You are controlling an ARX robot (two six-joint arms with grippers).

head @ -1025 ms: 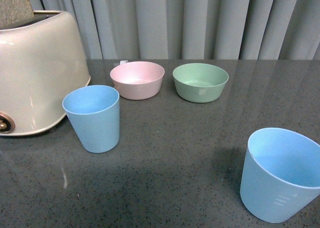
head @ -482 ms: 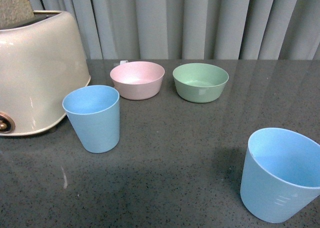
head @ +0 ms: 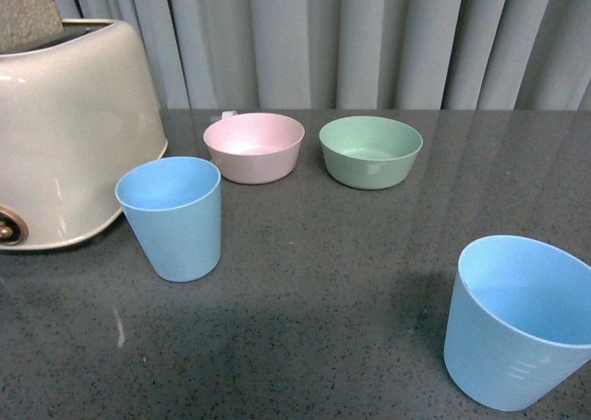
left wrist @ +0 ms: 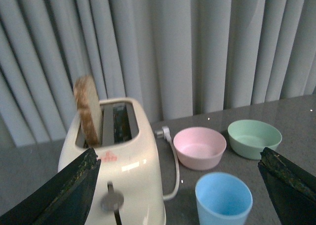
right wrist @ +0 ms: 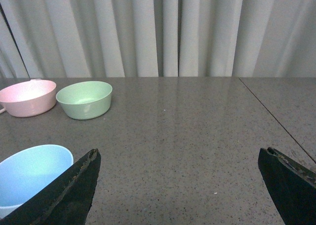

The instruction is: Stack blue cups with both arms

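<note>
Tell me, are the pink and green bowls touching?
Apart. The front view shows a strip of dark table between the pink bowl and the green bowl.

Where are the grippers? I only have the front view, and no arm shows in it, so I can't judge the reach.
Observer: The left gripper is open, and the blue cup next to the toaster shows between its fingers.
Operator: And the right one?
Observer: The right gripper is open too; the other blue cup sits off toward one finger, not centred.
Operator: Anything else?
Observer: A slice of toast stands in one toaster slot; the other slot is empty.
</note>
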